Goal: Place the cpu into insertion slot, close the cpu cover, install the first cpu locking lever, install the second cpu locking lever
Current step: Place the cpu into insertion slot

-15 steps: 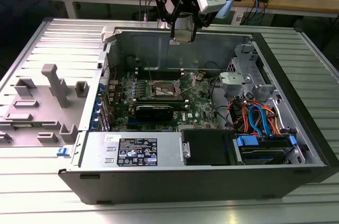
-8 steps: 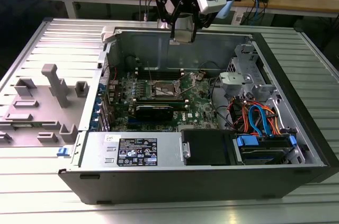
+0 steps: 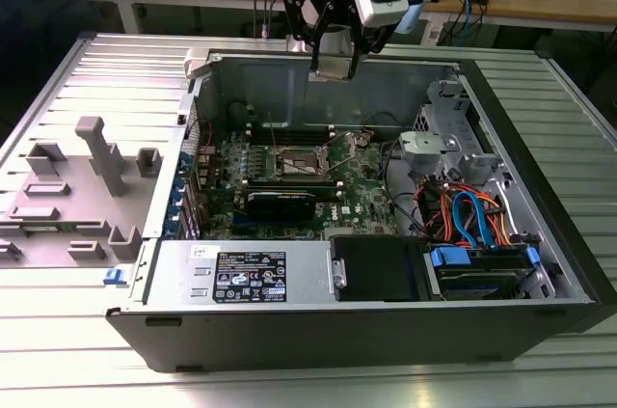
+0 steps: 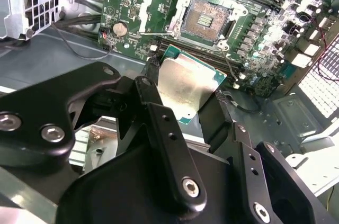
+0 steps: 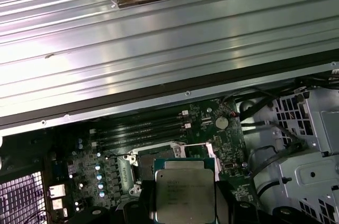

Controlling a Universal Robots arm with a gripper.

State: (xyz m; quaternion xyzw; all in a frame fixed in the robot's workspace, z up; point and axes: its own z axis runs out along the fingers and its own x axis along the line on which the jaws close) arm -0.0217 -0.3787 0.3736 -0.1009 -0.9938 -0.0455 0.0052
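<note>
One cpu (image 4: pixel 184 87) is pinched by opposite edges in the pincer (image 3: pixel 334 53), fingers pressed against it. It hangs in the upper middle of the exterior view, over the open computer case (image 3: pixel 540 263) and well above the motherboard (image 3: pixel 362 191); not yet seated. The insertion slot (image 4: pixel 204 20) lies bare, dark centre exposed, and the cpu cover (image 4: pixel 159 1) appears swung open just beside it. Risk, as judged: the hold is on thin edges only, so a slip or a tilt could drop the chip crooked onto the slot's contacts and bend them; a skewed approach could also catch the raised cover or the thin wire lever (image 4: pixel 229 65) near the slot. Around the slot: memory slots (image 3: pixel 289 133) on the far side, a long black graphics card (image 3: pixel 280 201) on the near side, orange and blue cables (image 3: pixel 463 210) at the exterior view's right. A grey fixture (image 3: pixel 92 167) stands on the ribbed tabletop (image 3: pixel 58 369), well apart.
</note>
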